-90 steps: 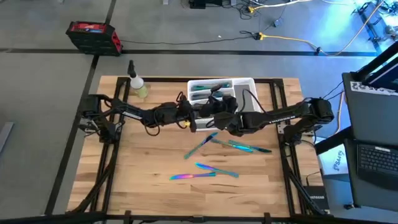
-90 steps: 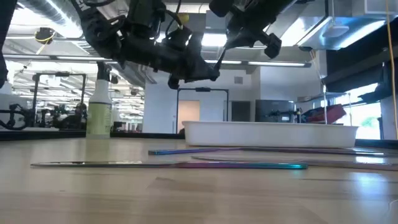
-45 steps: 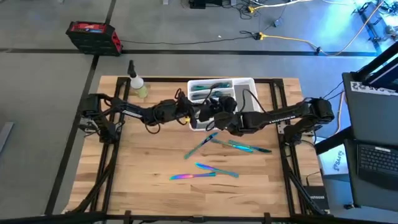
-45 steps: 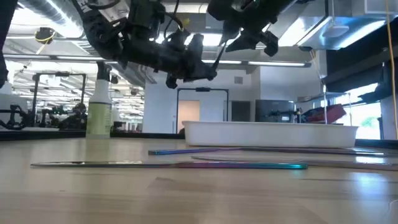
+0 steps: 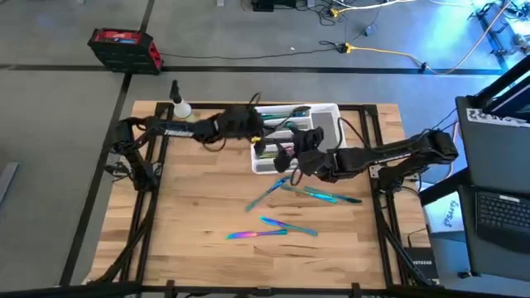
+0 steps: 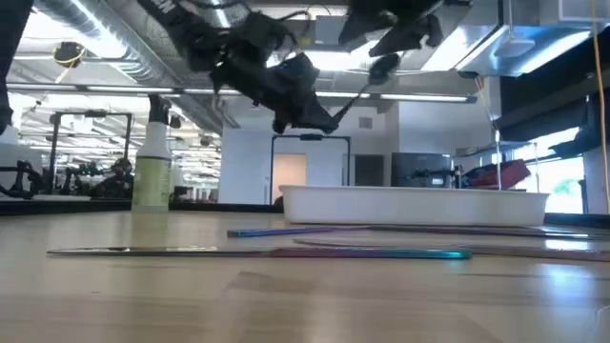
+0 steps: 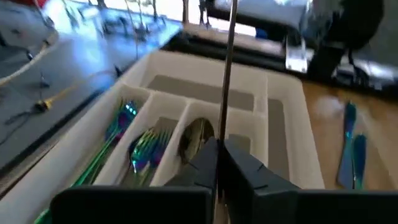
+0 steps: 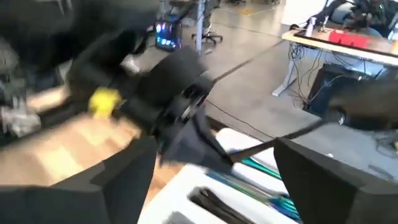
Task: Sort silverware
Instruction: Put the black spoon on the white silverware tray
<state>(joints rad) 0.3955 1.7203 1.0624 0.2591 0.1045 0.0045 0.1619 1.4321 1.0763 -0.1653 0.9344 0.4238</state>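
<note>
Nearest to me on the table (image 5: 190,207) lie the loose pieces of silverware: a rainbow piece (image 5: 255,234) closest to the front edge, a teal one (image 5: 288,224) just behind it, then a crossed cluster (image 5: 310,193) nearer the middle. In the low view these are only thin bright lines (image 6: 286,252) and I cannot tell forks from knives.

Behind them the right gripper (image 5: 290,155) hangs over the near edge of the white tray (image 5: 330,112). Its fingers stand apart in its own wrist view, with nothing between them that I can make out; that picture is badly smeared. Half a second ago this gripper sat closer against the left one; it has since drawn back toward the right.

The left gripper (image 5: 258,126) is over the tray's left part, having swung from over the tray's front left part toward the back of the table. Its fingers (image 7: 249,171) are pressed together on a thin dark utensil (image 7: 227,68), which stands up from between them; the end above is cut off, so I cannot say which kind it is. Below it the tray holds teal pieces (image 7: 121,121) in one slot, rainbow forks (image 7: 146,149) in the next, and a darker spoon (image 7: 196,134) beside them.

Farthest back, the spray bottle (image 5: 180,109) stands near the table's rear left, partly covered by the left arm.
</note>
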